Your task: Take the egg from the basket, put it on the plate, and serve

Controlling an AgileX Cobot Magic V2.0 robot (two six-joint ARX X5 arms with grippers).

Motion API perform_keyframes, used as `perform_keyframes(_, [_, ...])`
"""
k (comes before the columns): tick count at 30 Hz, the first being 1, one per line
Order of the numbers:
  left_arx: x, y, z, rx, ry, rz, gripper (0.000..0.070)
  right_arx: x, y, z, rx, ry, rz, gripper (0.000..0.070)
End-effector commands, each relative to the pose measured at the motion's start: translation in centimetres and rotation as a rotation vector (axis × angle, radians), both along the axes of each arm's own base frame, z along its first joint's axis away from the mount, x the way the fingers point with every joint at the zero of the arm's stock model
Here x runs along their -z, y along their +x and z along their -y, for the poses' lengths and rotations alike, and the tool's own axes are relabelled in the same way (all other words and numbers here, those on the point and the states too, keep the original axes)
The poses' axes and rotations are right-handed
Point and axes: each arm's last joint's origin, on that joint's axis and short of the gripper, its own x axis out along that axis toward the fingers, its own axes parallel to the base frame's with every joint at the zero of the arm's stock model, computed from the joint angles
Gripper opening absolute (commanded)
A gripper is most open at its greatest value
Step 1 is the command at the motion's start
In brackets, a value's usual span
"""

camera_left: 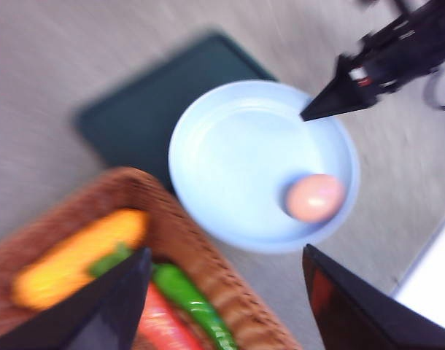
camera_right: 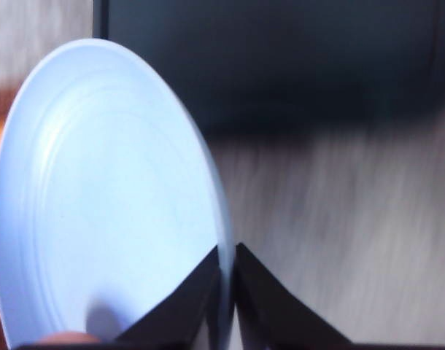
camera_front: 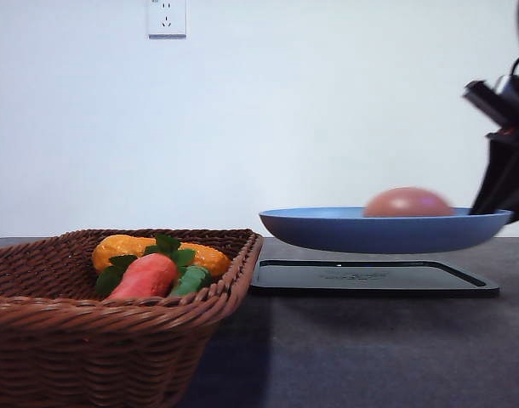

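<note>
While pinching plate rim, right pincer closed

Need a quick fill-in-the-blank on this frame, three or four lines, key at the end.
1. The egg lies on the ____.
2. The right end effector is shut on the plate's ____.
3. In the front view the plate hangs in the air above the black ____.
4. The left end effector is open and holds ____.

Missing words: plate; rim; tray; nothing
</note>
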Motion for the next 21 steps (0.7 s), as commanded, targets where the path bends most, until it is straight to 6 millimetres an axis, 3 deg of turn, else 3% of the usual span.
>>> perform_keyframes(1, [-1.3, -0.7, -1.0, -0.018, -0.034, 0.053, 0.0426, 0.1, 1.8, 0.3, -0.012, -0.002, 0.019, 0.0000])
perform_keyframes(6, [-3.3, -3.0, -4.2, -0.095, -0.097, 0.161, 0.0426, 1.1, 6.0, 0.9, 0.002, -0.005, 0.006, 0.0000])
perform_keyframes(12, [-4.1, -5.0, -6.4, -0.118, -0.131, 0.206, 0.0426, 2.8, 9.8, 1.5, 0.022, -0.022, -0.010, 0.0000])
perform_keyframes(21, [-3.6, -5.5, -6.9, -0.124, -0.095, 0.169, 0.0426, 4.2, 11.7, 1.6, 0.034, -0.043, -0.005, 0.0000])
